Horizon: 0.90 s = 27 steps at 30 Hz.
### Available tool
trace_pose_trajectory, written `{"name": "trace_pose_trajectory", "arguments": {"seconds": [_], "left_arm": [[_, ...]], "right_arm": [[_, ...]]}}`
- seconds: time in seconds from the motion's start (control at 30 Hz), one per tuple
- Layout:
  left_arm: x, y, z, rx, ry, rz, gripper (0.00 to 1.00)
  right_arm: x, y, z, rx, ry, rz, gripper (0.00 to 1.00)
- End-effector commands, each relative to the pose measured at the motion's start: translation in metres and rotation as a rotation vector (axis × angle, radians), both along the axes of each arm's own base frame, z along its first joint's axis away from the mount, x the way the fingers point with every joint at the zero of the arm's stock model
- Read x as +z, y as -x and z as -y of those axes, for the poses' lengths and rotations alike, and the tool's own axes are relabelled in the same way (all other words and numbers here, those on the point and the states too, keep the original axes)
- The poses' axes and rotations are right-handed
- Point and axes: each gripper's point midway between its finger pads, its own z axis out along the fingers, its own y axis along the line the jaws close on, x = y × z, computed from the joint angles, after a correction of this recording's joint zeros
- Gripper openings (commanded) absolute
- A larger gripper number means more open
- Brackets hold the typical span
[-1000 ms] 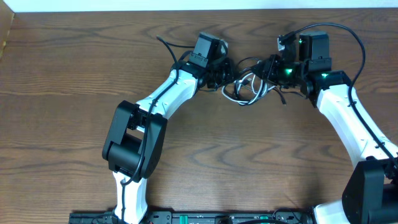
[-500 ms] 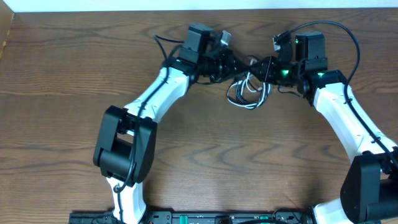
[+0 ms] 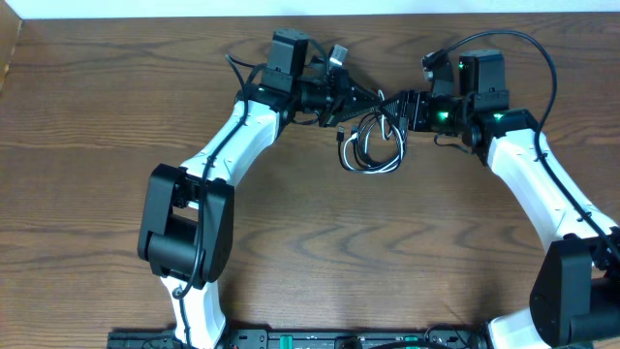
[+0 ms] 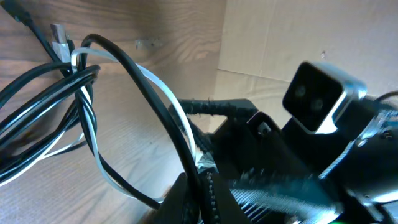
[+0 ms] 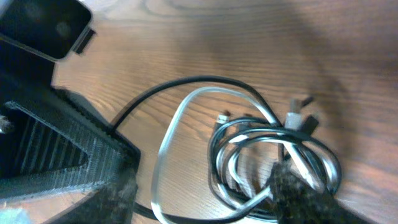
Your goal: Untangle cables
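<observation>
The black and white cables [image 3: 373, 150] hang in a tangled coil above the wooden table [image 3: 310, 242], between and just in front of the two grippers. My left gripper [image 3: 358, 99] [image 4: 202, 199] is shut on the black cable [image 4: 134, 81], which runs straight into its jaws, with the white cable [image 4: 173, 106] alongside. A silvery plug [image 4: 59, 32] shows at the coil's far end. My right gripper [image 3: 397, 109] [image 5: 205, 199] is open. A white loop [image 5: 186, 99] and part of the coil [image 5: 273, 149] lie between its fingers [image 5: 305, 199], which grip nothing.
The two grippers face each other closely at the back middle of the table. The right arm's wrist camera [image 4: 317, 93] fills the left wrist view's right side. A cardboard wall [image 3: 10, 48] stands at the far left, and the table's back edge [image 3: 310, 14] is just behind the grippers.
My right gripper has opened and let go of the cables. My left gripper has risen with the black cable, and the coil has shifted left and forward.
</observation>
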Motion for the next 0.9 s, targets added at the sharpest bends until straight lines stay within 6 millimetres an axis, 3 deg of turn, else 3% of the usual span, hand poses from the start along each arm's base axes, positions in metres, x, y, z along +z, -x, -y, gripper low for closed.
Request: {"name": "trace_pose_trajectory", "arguments": {"seconds": [0.0, 0.27, 0.37, 0.53, 0.63, 0.7, 0.77, 0.8, 0.87], "left_arm": [[0.022, 0.007, -0.002, -0.018, 0.045, -0.011, 0.07], [0.025, 0.005, -0.002, -0.005, 0.057, -0.042, 0.08], [0.032, 0.002, -0.001, -0.001, 0.079, -0.040, 0.08], [0.044, -0.001, 0.002, -0.006, 0.115, -0.007, 0.08], [0.043, -0.003, 0.000, 0.001, 0.110, 0.008, 0.07], [0.042, -0.006, -0.001, 0.003, 0.102, 0.049, 0.08], [0.040, -0.010, -0.003, 0.012, 0.086, 0.107, 0.17], [0.035, -0.015, -0.005, 0.027, 0.056, 0.152, 0.33], [0.027, -0.018, -0.008, 0.047, 0.017, 0.175, 0.54]], "right_arm": [[0.011, 0.017, -0.023, 0.226, -0.024, 0.108, 0.73], [0.005, 0.032, -0.048, 0.417, 0.057, 0.237, 0.59], [-0.008, 0.028, -0.051, 0.401, 0.122, 0.228, 0.53], [-0.031, 0.022, -0.049, 0.374, 0.197, 0.197, 0.28], [-0.031, 0.021, -0.049, 0.355, 0.185, 0.182, 0.04], [-0.024, 0.017, -0.047, 0.319, 0.164, 0.177, 0.01], [-0.013, 0.015, -0.046, 0.286, 0.134, 0.177, 0.01], [0.002, 0.016, -0.045, 0.268, 0.107, 0.190, 0.01], [0.022, 0.018, -0.042, 0.245, 0.078, 0.214, 0.01]]}}
